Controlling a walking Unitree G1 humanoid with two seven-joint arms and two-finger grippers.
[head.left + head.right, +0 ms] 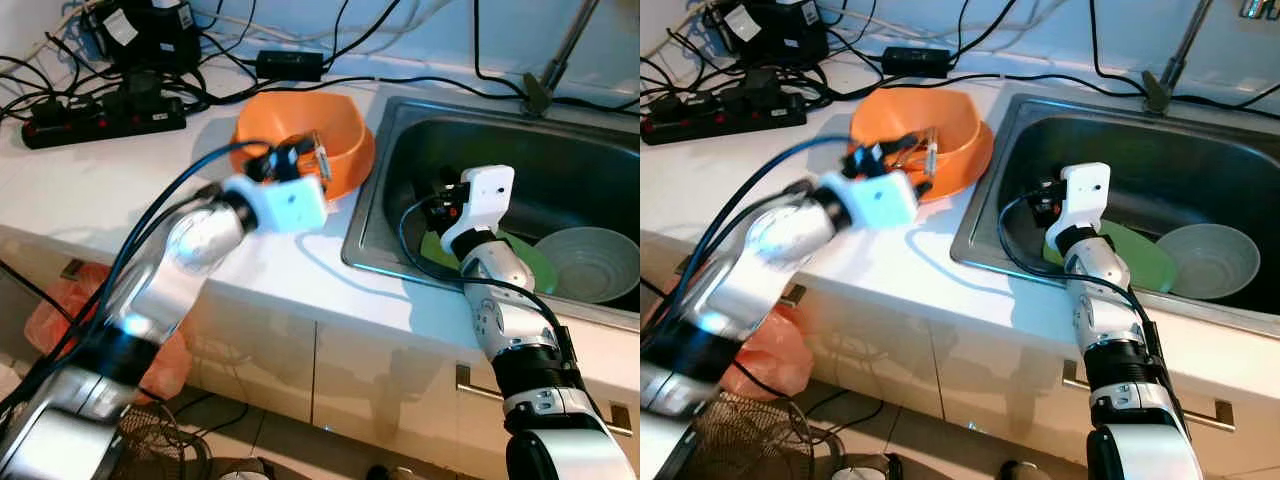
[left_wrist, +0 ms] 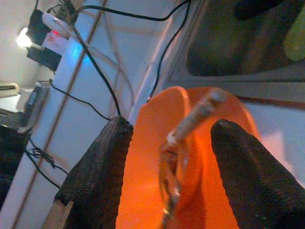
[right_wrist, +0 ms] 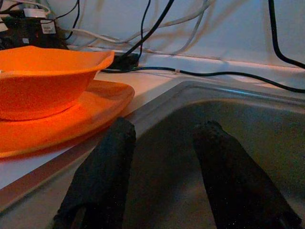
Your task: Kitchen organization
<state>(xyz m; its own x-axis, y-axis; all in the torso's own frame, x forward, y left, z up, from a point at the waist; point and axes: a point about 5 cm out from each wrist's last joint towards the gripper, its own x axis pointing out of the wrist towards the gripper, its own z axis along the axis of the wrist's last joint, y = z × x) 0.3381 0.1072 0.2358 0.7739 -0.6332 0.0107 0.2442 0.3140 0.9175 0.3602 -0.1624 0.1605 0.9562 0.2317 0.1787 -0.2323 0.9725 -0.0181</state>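
Note:
An orange bowl point(image 1: 335, 130) stands on an orange plate point(image 3: 102, 102) on the white counter, just left of the sink point(image 1: 372, 215). My left gripper point(image 1: 290, 160) hovers over the bowl's near rim, open. A metal utensil point(image 2: 198, 112) is in the air above the bowl between the two black fingers point(image 2: 102, 162), touching neither. Over the sink's left part my right gripper point(image 1: 435, 198) is open with nothing between its fingers point(image 3: 102, 176). In the sink lie a green plate point(image 1: 532, 262) and a grey bowl point(image 1: 592, 262).
A black power strip point(image 1: 100, 125), adapters and many cables crowd the back left of the counter. The faucet point(image 1: 560, 55) rises behind the sink. An orange bag point(image 1: 55, 315) hangs below the counter's front edge, beside white cabinet doors.

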